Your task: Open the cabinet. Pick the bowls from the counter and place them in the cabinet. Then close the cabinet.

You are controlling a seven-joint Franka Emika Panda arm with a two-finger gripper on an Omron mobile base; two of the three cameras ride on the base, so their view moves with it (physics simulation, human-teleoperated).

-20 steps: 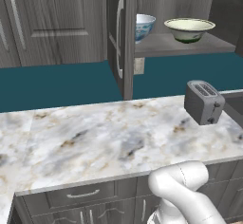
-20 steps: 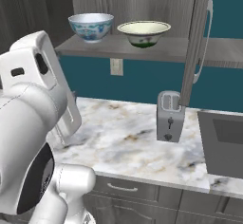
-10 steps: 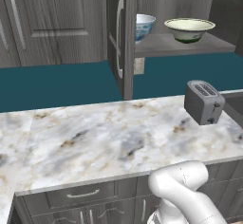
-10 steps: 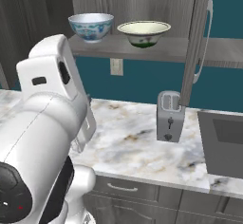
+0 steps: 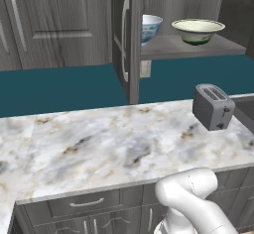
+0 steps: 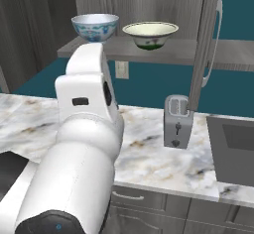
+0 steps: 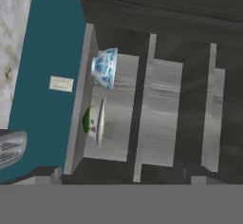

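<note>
Both bowls [image 5: 197,30] already shelved upper right. Next up: left door [image 5: 127,39], edge-on top centre, handle [image 5: 124,38] vertical. Gripper wide open, empty.

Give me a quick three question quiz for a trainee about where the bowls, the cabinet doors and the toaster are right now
1. True or false: both bowls sit on the cabinet's bottom shelf.
2. Which bowl is nearer the left door? A) cream-green bowl B) blue-patterned bowl C) neither, they are stacked
3. Fill in: the toaster stands on the ______.

Key
1. True; they stand side by side, apart.
2. B
3. counter. Both cabinet doors are open, so closing is the step left.
</note>
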